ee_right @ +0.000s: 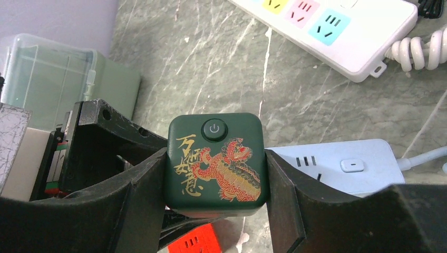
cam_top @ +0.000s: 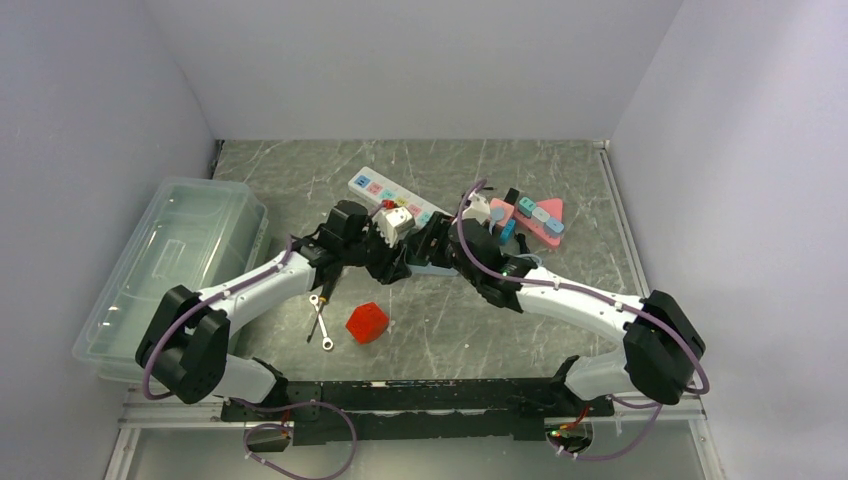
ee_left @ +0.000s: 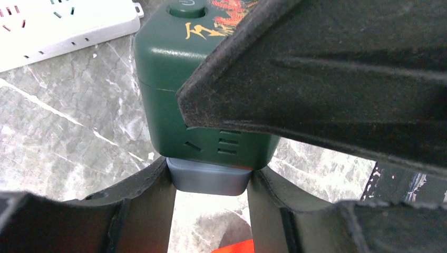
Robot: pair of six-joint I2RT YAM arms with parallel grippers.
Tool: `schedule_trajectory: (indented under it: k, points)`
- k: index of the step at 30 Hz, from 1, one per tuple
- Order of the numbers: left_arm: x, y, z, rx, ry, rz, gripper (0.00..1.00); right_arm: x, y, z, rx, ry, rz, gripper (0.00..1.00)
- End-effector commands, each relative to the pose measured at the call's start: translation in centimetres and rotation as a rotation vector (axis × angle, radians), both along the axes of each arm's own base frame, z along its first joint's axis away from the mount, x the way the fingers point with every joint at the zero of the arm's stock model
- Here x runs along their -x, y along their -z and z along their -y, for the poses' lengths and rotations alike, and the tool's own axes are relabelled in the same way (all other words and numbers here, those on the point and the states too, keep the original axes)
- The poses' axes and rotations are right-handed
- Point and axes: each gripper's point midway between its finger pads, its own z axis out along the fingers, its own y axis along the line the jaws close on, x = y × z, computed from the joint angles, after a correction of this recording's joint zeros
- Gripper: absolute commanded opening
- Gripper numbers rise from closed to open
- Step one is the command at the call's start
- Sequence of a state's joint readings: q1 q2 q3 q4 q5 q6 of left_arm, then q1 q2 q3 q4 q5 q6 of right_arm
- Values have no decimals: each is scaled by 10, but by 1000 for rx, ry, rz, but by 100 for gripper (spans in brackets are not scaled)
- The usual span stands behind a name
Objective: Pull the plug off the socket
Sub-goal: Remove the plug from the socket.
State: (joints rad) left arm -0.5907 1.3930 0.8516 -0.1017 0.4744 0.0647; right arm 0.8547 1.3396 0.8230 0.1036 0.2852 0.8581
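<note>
Clamping green dragon-printed cube socket in right gripper, pinching attached grey plug in left gripper

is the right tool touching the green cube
Touching: right wrist view shows the right tool with fingers pressed against both sides of the green cube.

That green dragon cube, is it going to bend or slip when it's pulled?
Likely rigid: the green cube looks like hard moulded plastic. Its smooth faces could slip, though the right gripper clamps two flat sides. It may jerk when the grey plug releases.
</note>
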Motion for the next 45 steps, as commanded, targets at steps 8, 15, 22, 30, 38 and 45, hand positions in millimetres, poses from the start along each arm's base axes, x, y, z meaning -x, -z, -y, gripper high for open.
schedule_trajectory:
  k: [8, 15, 22, 30, 38, 45]
  points:
    - [-24, -19, 0, 3, -39, 115, 0, -16, -15, 25, -110, 20, -38, 0]
    - [-27, -17, -1, -6, -60, 99, 0, -11, -11, 18, -89, 13, -30, 0]
    - [-29, -18, -4, -12, -82, 107, 0, 11, -10, 5, 31, 64, 40, 0]
    - [-28, -10, -4, -32, -59, 106, 0, -8, -3, 20, -104, 23, -63, 0]
    - [-29, -4, -6, -51, -66, 93, 0, -4, 0, 13, -182, -26, -116, 0]
    - [-30, -3, -4, -42, -78, 74, 0, 26, -3, 3, -118, 47, -33, 0]
